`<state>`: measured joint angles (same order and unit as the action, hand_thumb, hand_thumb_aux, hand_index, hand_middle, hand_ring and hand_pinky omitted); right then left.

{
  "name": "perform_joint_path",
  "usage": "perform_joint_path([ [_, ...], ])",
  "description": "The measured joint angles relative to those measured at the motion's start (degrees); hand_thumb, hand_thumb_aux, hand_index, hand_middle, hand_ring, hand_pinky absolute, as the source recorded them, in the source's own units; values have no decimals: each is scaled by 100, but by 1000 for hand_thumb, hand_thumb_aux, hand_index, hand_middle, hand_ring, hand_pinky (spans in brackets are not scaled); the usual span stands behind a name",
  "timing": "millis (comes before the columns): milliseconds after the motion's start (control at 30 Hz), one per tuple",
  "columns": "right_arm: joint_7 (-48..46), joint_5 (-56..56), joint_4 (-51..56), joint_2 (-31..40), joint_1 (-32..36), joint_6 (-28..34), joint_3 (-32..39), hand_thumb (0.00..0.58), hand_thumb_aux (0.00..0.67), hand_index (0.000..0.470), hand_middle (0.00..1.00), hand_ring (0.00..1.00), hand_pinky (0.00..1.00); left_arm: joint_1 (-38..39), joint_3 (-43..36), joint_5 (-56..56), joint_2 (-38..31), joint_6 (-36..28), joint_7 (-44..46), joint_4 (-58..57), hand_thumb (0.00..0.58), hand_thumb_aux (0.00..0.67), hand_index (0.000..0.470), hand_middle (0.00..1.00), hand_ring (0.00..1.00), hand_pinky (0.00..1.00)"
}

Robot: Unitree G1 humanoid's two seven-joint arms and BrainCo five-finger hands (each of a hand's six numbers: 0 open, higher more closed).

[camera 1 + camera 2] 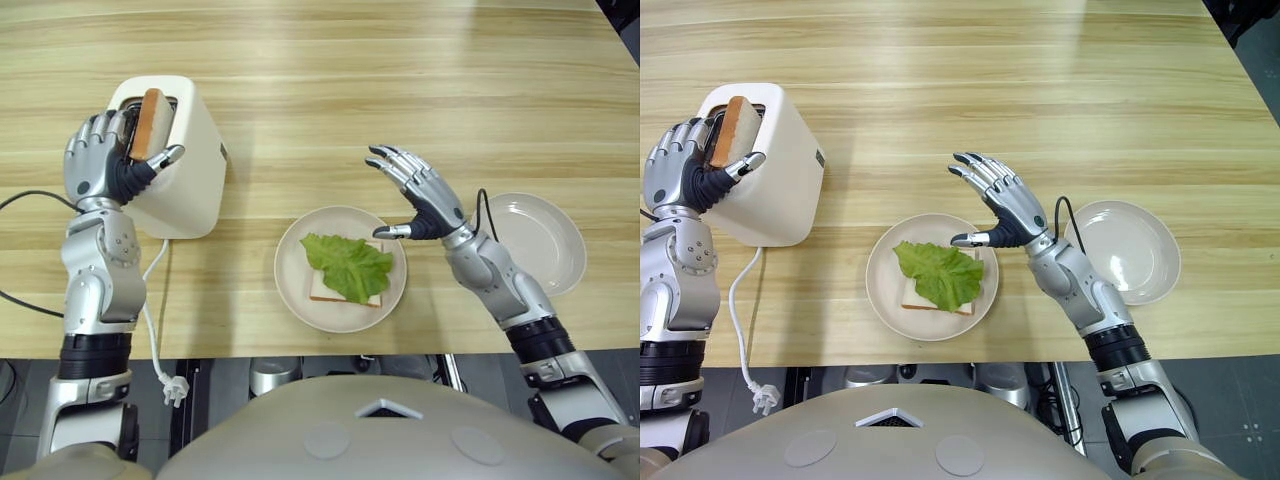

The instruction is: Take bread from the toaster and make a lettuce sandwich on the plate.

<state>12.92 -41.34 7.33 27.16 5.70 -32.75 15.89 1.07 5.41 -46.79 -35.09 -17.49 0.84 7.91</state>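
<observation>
Left hand (97, 160) hung open around the bread slice (152, 120), upright in the toaster (190, 180); right hand (430, 197) hung splayed, empty, beside the plate (288, 275).

The white toaster (190, 170) stands upright at the table's left. One brown-crusted slice (151, 122) projects on edge from its slot, between the left hand's open fingers and thumb. A round cream plate (290, 270) lies to the toaster's right, near the front edge. On the plate, a flat base slice (322, 291) is mostly covered by a green lettuce (348, 263) leaf.
</observation>
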Motion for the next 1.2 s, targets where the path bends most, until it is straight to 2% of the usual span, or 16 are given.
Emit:
perform_joint_path([
  [400, 94, -46, 116, -120, -3, -13, 87, 0, 0, 0, 0, 0, 0, -96, -24, -38, 2, -94, -235, 106, 580, 670, 460, 0, 0, 0],
  [600, 97, -73, 237, -156, -12, -10, 128, 0, 0, 0, 0, 0, 0, -266, 30, -36, 11, -45, -631, 232, 580, 670, 460, 0, 0, 0],
  [633, 99, -75, 240, -165, -12, -10, 128, 0, 0, 0, 0, 0, 0, -292, 79, -35, 13, -22, -709, 303, 580, 670, 460, 820, 820, 820],
  [667, 104, -76, 242, -168, -12, -10, 127, 0, 0, 0, 0, 0, 0, -298, 152, -34, 14, 4, -784, 394, 580, 670, 460, 1000, 1000, 1000],
  [800, 215, -57, 288, -166, 29, -7, 84, 0, 0, 0, 0, 0, 0, -473, 547, 110, 12, 343, -1142, 1003, 580, 670, 460, 1000, 1000, 1000],
  [900, 298, 85, 337, -173, 170, -8, -78, 0, 0, 0, 0, 0, 0, -671, 707, 611, 35, 724, -1083, 1382, 580, 670, 460, 1000, 1000, 1000],
  [1033, 431, 462, 568, -150, 358, -138, -394, 0, 0, 0, 0, 0, 0, -1029, 907, 2241, 286, 1022, -285, 1651, 580, 670, 460, 1000, 1000, 1000],
  [1200, 414, 1306, 900, 9, 550, -741, -831, 0, 0, 0, 0, 0, 0, -1392, 787, 4175, 626, 1026, 1024, 1784, 580, 670, 460, 1000, 1000, 1000],
])
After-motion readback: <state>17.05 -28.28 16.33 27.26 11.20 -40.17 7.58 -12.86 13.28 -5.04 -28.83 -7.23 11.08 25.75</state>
